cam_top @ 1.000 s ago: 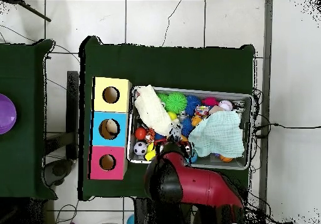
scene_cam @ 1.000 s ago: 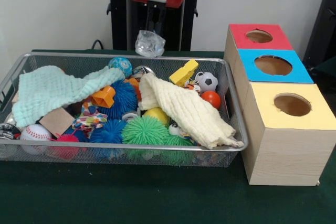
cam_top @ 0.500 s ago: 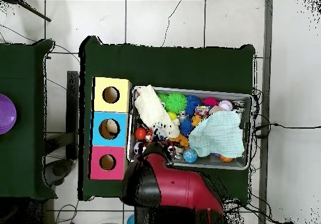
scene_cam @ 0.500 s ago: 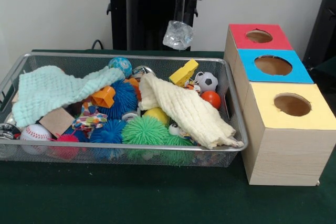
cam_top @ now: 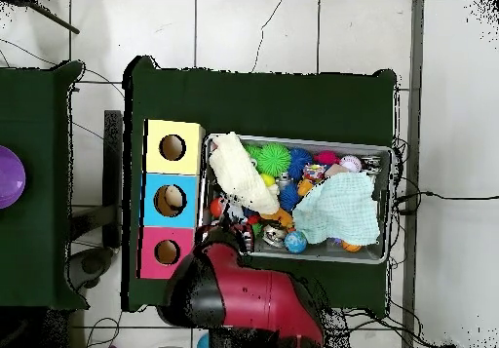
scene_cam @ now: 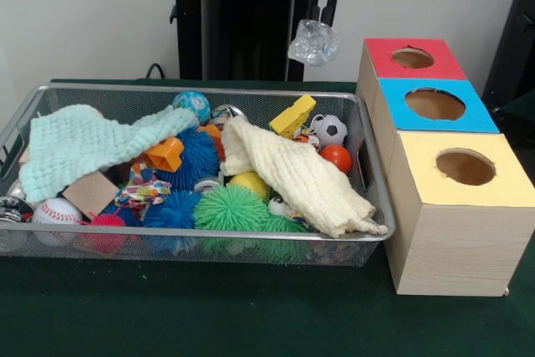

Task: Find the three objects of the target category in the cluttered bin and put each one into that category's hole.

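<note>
My gripper [scene_cam: 321,19] hangs from the top of the front view, shut on a crumpled clear plastic piece [scene_cam: 314,43]. The piece is in the air above the back right corner of the wire bin [scene_cam: 201,245], just left of the red-topped box [scene_cam: 414,58]. The blue-topped box [scene_cam: 435,104] and the yellow-topped box [scene_cam: 465,167] line up in front of the red one, each with a round hole. In the overhead view the red arm [cam_top: 239,288] covers the gripper, beside the red box [cam_top: 167,252].
The bin holds a mint cloth [scene_cam: 84,140], a cream cloth [scene_cam: 292,173], green [scene_cam: 231,206] and blue [scene_cam: 196,156] spiky balls, a soccer ball [scene_cam: 332,130], an orange ball [scene_cam: 336,158], a baseball [scene_cam: 54,211] and a yellow block [scene_cam: 292,114]. A black pedestal stands behind.
The gripper has carried the clear plastic piece up and to the right in the front view, from above the bin's back rim towards the red box.
</note>
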